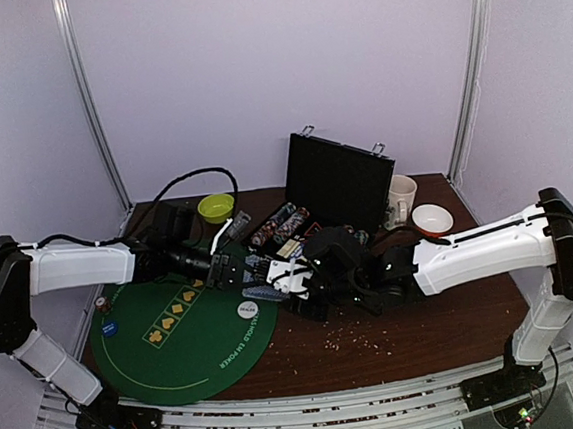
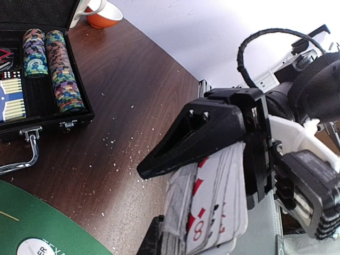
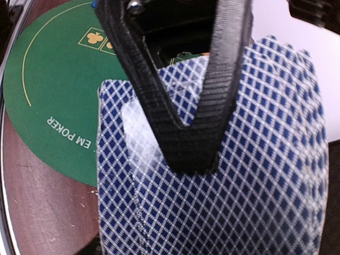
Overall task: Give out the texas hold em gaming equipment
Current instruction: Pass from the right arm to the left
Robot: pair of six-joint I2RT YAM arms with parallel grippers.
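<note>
Playing cards [image 2: 212, 202] pinched in left jaws, right jaws over backs, grip unclear

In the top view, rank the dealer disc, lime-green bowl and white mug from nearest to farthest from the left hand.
From the left hand, gripping playing cards:
1. dealer disc, just nearer the arm bases, on the green mat.
2. lime-green bowl, beyond the hand, towards the back.
3. white mug, far right, beside the case.
</note>
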